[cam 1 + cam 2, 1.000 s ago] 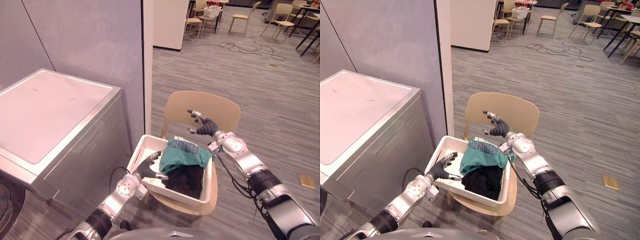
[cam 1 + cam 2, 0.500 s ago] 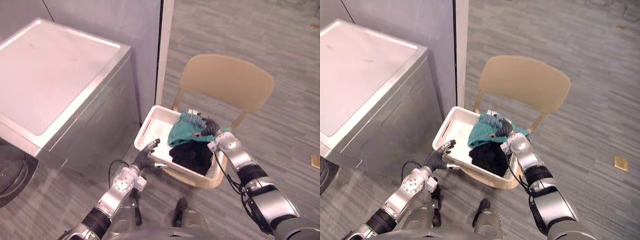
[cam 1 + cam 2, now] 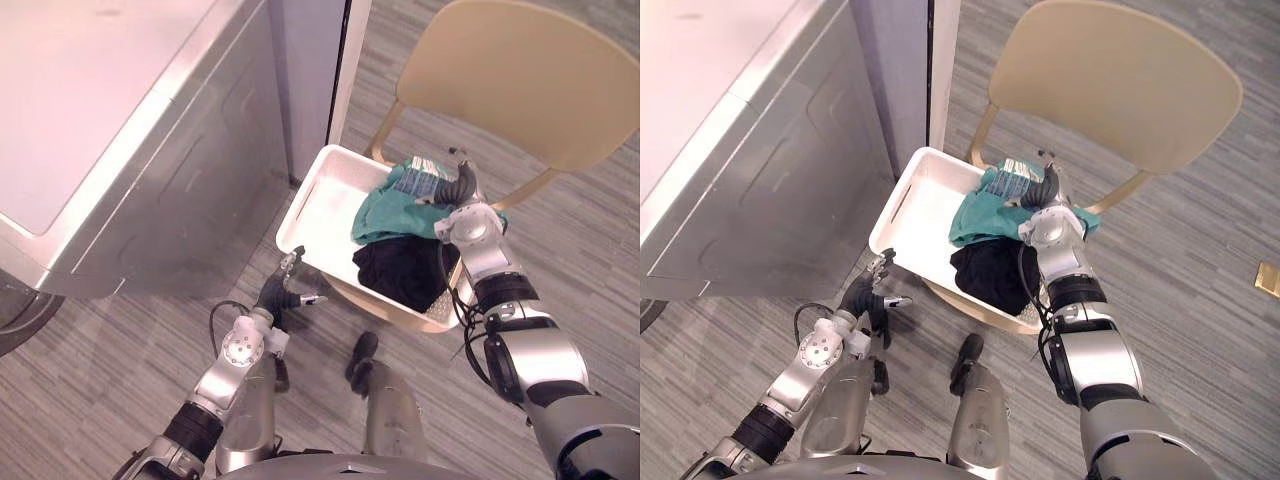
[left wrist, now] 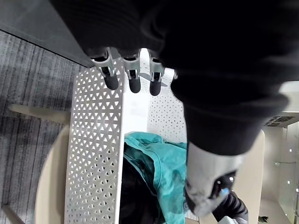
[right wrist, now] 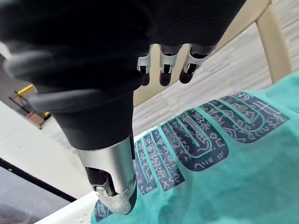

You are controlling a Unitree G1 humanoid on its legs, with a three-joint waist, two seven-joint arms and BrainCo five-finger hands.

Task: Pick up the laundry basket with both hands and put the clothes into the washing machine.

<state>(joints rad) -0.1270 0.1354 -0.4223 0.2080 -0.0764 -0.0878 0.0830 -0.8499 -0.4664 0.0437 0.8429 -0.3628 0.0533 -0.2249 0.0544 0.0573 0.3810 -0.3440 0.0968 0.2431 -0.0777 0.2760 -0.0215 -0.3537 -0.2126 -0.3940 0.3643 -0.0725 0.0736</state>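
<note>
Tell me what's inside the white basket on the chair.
The basket holds a teal garment lying on a black garment, both bunched at its right end. The other end shows bare bottom. Anything beneath the clothes is covered.

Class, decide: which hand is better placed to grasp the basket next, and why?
Probably the right hand: it hangs over the basket's far right corner, beside the teal shirt. The left hand, fingers open, is apart from the near corner.
</note>
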